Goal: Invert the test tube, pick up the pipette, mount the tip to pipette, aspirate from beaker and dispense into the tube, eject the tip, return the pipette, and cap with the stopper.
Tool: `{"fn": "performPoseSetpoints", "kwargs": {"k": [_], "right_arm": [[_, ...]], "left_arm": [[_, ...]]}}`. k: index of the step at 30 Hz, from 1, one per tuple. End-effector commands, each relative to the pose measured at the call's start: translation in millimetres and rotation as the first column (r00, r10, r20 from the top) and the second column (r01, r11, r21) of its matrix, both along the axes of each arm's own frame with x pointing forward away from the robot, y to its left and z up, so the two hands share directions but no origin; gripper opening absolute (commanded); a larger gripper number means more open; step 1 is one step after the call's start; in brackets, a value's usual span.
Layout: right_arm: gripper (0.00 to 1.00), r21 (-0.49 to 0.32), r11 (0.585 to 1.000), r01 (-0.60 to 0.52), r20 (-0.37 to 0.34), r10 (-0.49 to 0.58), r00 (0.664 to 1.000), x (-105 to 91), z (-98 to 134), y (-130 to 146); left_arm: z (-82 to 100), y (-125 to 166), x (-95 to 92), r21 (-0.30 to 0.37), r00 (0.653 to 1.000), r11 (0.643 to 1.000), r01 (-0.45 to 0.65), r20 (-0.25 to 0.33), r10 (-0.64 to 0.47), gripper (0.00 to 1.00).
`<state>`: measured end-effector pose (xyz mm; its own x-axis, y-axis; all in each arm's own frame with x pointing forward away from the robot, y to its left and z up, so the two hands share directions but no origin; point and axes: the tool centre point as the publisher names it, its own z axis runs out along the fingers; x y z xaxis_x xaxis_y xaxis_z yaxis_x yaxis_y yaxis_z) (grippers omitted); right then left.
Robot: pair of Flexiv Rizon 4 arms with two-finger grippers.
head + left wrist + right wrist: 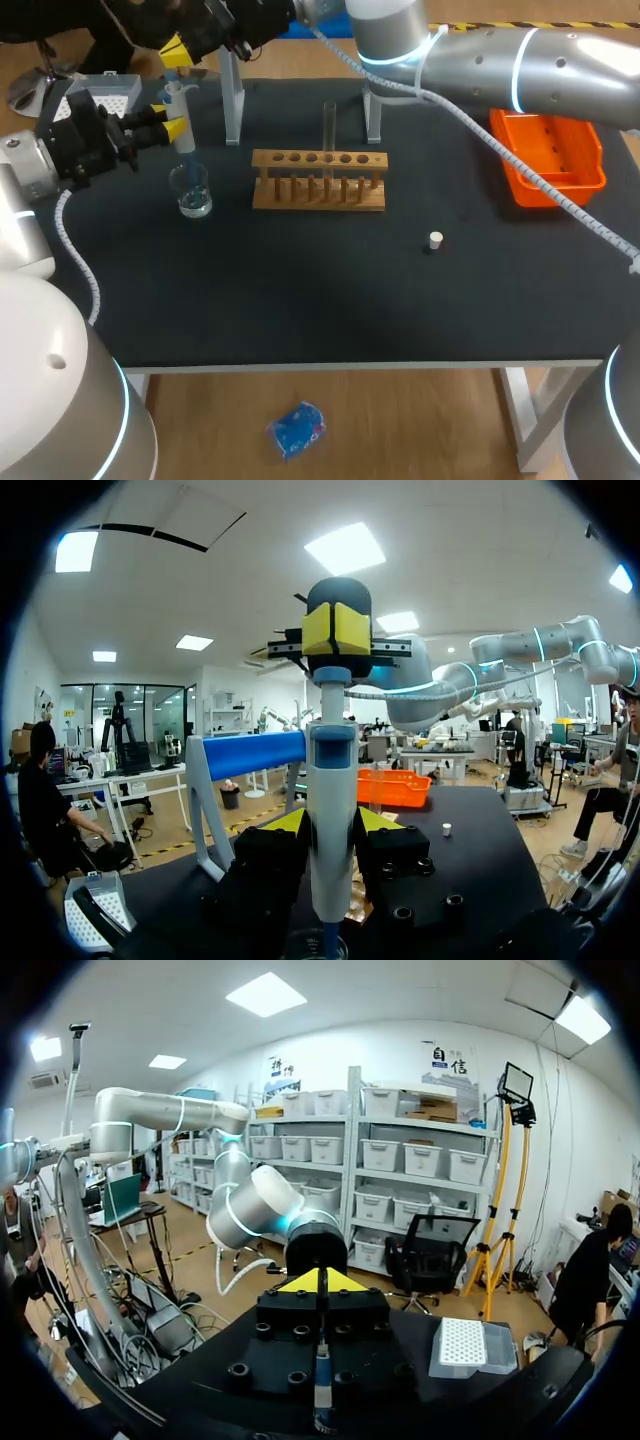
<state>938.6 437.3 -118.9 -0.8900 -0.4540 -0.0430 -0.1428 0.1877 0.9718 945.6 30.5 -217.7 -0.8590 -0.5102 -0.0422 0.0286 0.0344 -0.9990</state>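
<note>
Pipette [180,108] upright above the round glass beaker [190,190], off the left end of the wooden peg rack [318,182].
Left gripper [170,120] clamps its pale barrel from both sides; right gripper [178,50] rests on its top, yellow tips pressed together. Clear test tube [329,125] stands in the rack; small white cylindrical stopper [435,240] lies off its right end.

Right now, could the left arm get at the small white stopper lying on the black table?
Probably not: the left tool is shut on the pale grey pipette above the glass beaker. The small white stopper itself lies uncovered, past the wooden rack.
</note>
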Motion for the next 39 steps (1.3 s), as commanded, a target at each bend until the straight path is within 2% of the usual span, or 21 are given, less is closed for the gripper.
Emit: {"fn": "performPoseSetpoints", "kwargs": {"k": [1,8,17,20,35,39], "right_arm": [[1.00,-0.010,1.000,0.002,0.000,-0.002,1.000,-2.9,2,-8],[1.00,-0.062,0.997,0.046,0.021,-0.044,0.999,-12.2,7,-32],[1.00,-0.133,0.982,0.134,0.035,-0.130,0.991,-17.0,4,-83],[1.00,-0.177,0.967,0.184,0.077,-0.173,0.982,-14.6,0,-101],[1.00,-0.177,0.967,0.184,0.077,-0.173,0.982,-14.6,0,-101],[1.00,-0.182,0.968,0.172,0.075,-0.160,0.984,-10.5,-4,-121]], "left_arm": [[0.6,0,-0.4,0.000,1.000,1.000,-0.001,0.000,0.001,0.00],[0.6,0,-0.4,0.000,1.000,1.000,-0.001,0.000,0.001,0.00],[0.6,0,-0.4,0.000,1.000,1.000,-0.001,0.000,0.001,0.00],[0.6,0,-0.4,0.000,1.000,1.000,-0.001,0.000,0.001,0.00],[0.6,0,-0.4,0.000,1.000,1.000,-0.001,0.000,0.001,0.00],[0.6,0,-0.4,0.000,1.000,1.000,-0.001,0.000,0.001,0.00]]}}
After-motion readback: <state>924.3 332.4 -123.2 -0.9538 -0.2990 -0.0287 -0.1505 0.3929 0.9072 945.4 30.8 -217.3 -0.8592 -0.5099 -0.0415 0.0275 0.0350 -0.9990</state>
